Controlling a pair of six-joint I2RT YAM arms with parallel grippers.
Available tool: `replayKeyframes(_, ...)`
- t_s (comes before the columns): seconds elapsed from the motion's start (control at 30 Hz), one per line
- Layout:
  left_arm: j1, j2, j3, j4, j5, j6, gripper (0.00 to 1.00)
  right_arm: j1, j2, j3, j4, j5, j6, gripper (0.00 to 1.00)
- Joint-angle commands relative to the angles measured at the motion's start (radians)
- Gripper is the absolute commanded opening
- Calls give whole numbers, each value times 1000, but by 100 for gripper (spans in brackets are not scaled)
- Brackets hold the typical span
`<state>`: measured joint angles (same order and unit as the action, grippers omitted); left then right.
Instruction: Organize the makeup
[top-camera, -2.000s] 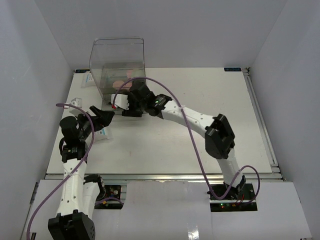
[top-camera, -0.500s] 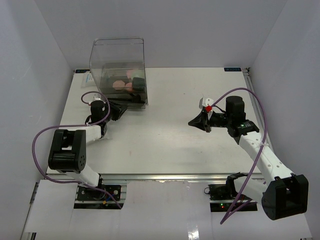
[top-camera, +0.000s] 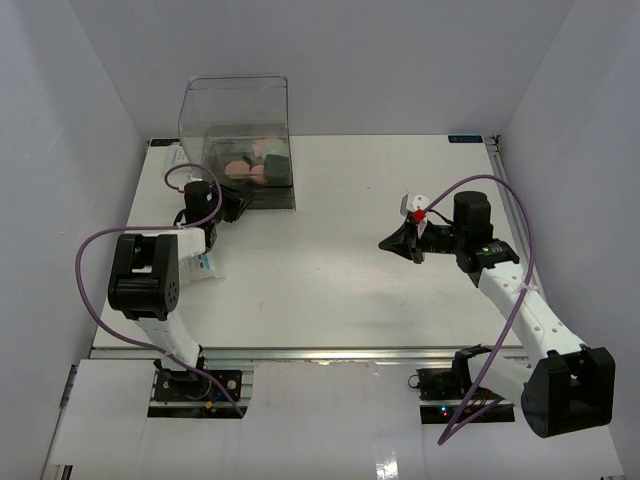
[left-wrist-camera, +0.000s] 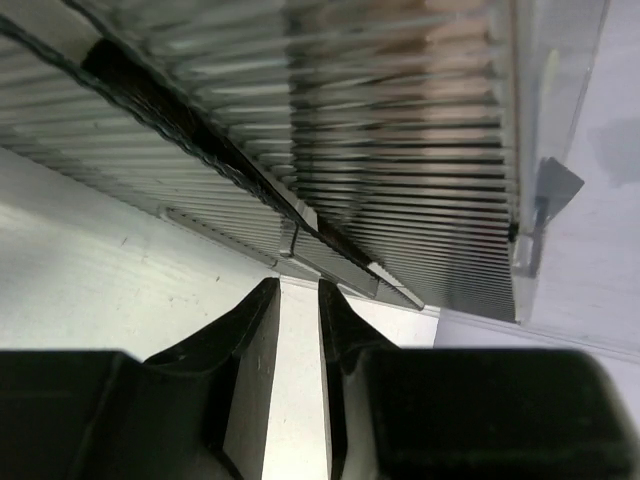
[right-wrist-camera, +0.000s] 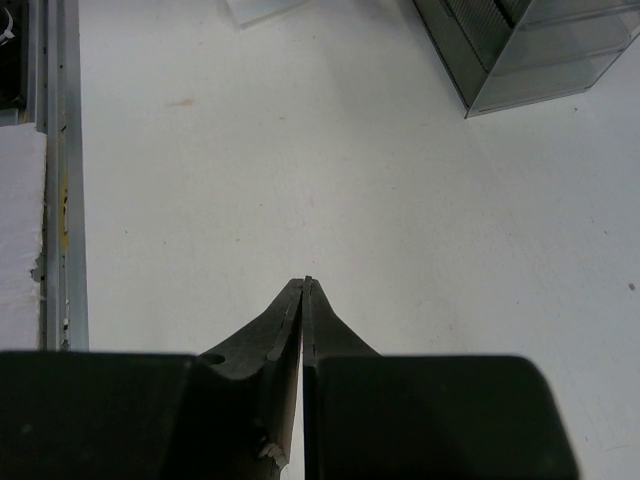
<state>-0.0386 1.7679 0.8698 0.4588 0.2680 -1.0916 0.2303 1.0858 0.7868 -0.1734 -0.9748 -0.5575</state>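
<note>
At 11 o'clock on the bench (top-camera: 330, 290), inside the clear box (top-camera: 235, 105), sits most of the makeup: pink discs (top-camera: 240, 166) and a black compact (top-camera: 277, 165) show thru the wall.

Change over the last couple of secs: the right arm, which had been reaching across to the box front, has pulled back to approx 3 o'clock. The left arm has swung up from the 8 o'clock edge and now has the left tool (top-camera: 236, 205) low at the box's near-left corner, by the base. Judgement: the right arm's part at the box looks done and work there has passed to the left side. It may be nudging or closing something at the base; can't tell which.

Left tool: narrow gap btw the fingers, bare bench showing thru it, nothing held. Its tips sit right at the ribbed clear plastic (left-wrist-camera: 400, 120); touching or not can't be told. A slim black item, prob. a brush (left-wrist-camera: 200, 140), lies diagonally behind the ribs.

Right tool (right-wrist-camera: 304, 285): pinched fully closed, empty, over bare bench, well apart from the box.

A small white sachet (top-camera: 205, 265) lies at the box's 7 o'clock, beside the left arm.
</note>
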Motion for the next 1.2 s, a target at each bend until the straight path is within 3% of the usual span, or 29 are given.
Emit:
replayKeyframes(0.0, 10, 4, 71, 11, -3, 18, 33, -15, 4, -12, 26, -20, -10, 8)
replayKeyframes(0.3, 22, -12, 53, 54, 58, 24, 33, -29, 12, -12, 26, -22, -7, 8)
replayKeyframes(0.53, 40, -109, -111, 177, 166, 15, 37, -39, 17, -15, 28, -27, -6, 8)
replayKeyframes(0.7, 132, -157, -242, 304, 237, -4, 45, -43, 19, -17, 28, -31, -5, 8)
replayKeyframes(0.9, 198, -42, -273, 464, 360, -68, 54, -48, 23, -18, 29, -31, -4, 8)
replayKeyframes(1.17, 208, 133, -181, 584, 405, -124, 53, -53, 39, -18, 29, -27, -5, 8)
